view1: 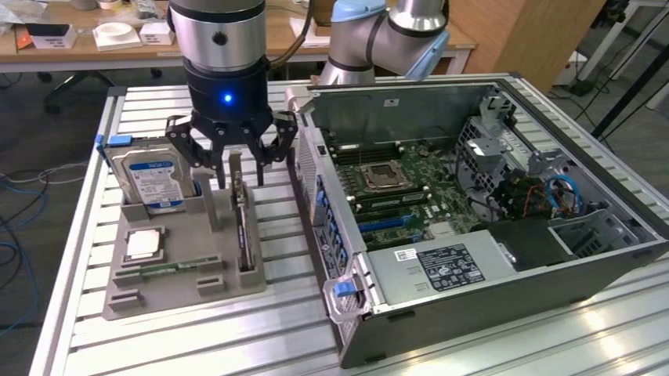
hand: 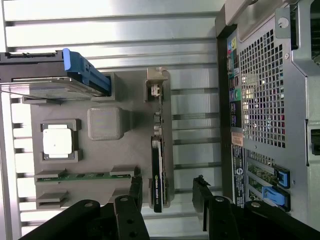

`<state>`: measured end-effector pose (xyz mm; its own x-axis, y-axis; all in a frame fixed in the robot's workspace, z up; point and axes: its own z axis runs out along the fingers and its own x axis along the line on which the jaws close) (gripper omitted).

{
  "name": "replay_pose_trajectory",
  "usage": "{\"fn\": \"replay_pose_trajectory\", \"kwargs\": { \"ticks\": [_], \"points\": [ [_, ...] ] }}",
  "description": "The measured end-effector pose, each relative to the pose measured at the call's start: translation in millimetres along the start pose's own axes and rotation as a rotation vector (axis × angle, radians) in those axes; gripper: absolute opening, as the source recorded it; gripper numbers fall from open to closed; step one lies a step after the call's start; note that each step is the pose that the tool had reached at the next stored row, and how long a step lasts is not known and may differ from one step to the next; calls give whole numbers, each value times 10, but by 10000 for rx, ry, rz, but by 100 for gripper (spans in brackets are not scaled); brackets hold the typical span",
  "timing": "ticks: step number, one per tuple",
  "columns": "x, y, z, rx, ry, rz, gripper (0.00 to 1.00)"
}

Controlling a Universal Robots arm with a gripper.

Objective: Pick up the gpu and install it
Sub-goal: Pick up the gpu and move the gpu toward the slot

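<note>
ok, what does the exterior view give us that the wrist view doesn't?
Exterior adds: the motherboard and power supply inside the open case. Wrist adds: the case's rear ports and vent grille, seen face-on. Shared: the gpu standing on edge in the grey tray, the hard drive, and the open gripper over the gpu.

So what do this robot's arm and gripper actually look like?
The arm is a chain of thick silver-grey tubes joined by rounded elbows with pale blue caps. It ends in a black collar with a small glowing blue light. The gripper is black, with jointed, skeletal metal fingers bolted together at visible pivots.
</note>
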<state>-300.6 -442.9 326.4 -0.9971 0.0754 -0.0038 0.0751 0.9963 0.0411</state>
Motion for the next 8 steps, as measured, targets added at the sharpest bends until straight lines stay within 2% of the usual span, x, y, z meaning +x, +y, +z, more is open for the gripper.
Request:
{"fn": "replay_pose_trajectory", "kwargs": {
  "ticks": [8],
  "points": [
    [0, -9, 33, -1, -2, 0, 53]
  ]
}}
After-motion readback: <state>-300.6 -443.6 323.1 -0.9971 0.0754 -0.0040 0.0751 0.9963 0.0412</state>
